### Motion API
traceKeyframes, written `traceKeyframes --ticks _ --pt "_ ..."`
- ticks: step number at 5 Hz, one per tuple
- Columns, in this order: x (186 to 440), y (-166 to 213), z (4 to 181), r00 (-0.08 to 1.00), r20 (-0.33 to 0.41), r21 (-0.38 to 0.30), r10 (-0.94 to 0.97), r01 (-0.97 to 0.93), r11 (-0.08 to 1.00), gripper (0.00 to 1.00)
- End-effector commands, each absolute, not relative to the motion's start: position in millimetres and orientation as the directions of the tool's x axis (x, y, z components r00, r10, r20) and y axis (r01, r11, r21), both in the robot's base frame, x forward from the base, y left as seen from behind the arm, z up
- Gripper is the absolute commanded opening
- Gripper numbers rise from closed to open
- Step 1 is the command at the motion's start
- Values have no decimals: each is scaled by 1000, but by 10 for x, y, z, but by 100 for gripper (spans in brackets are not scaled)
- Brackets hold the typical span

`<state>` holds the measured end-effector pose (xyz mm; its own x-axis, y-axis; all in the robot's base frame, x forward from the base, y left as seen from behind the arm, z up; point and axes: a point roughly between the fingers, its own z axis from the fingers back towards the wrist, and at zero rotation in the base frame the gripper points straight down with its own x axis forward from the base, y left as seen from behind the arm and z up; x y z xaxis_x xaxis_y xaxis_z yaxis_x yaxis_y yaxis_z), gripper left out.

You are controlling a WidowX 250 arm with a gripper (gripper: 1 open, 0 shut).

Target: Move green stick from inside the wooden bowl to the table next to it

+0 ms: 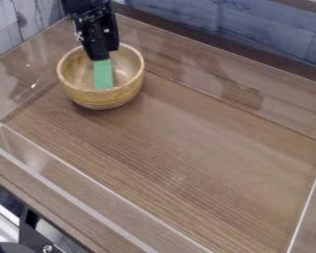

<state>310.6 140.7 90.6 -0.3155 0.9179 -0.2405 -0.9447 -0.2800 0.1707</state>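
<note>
The gripper, its opening unclear, hangs over the green stick lying in the wooden bowl at the bench's ten o'clock; an off-centre pinch could slide the stick against the wall or tip the bowl.

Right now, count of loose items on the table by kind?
Wooden bowl: 1
Green stick, inside the bowl: 1
Total: 2
</note>
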Motion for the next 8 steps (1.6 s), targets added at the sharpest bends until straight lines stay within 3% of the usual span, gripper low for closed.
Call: traceKeyframes --ticks 1,2,3,5,6,7,8 --pt "3065 1421 983 -306 -220 144 926 -949 -280 100" --pt "3006 1445 947 -316 -214 155 924 -945 -288 100" --pt "2999 1511 1005 -298 -222 149 928 -951 -270 0" --pt "3038 1483 1152 -217 -238 134 947 -973 -189 0" --pt "3070 1418 1236 -229 -246 128 942 -971 -203 0" --pt "3100 1367 1219 -240 -244 133 940 -968 -213 100" --pt "3033 1330 1093 -211 -240 139 947 -973 -182 100"
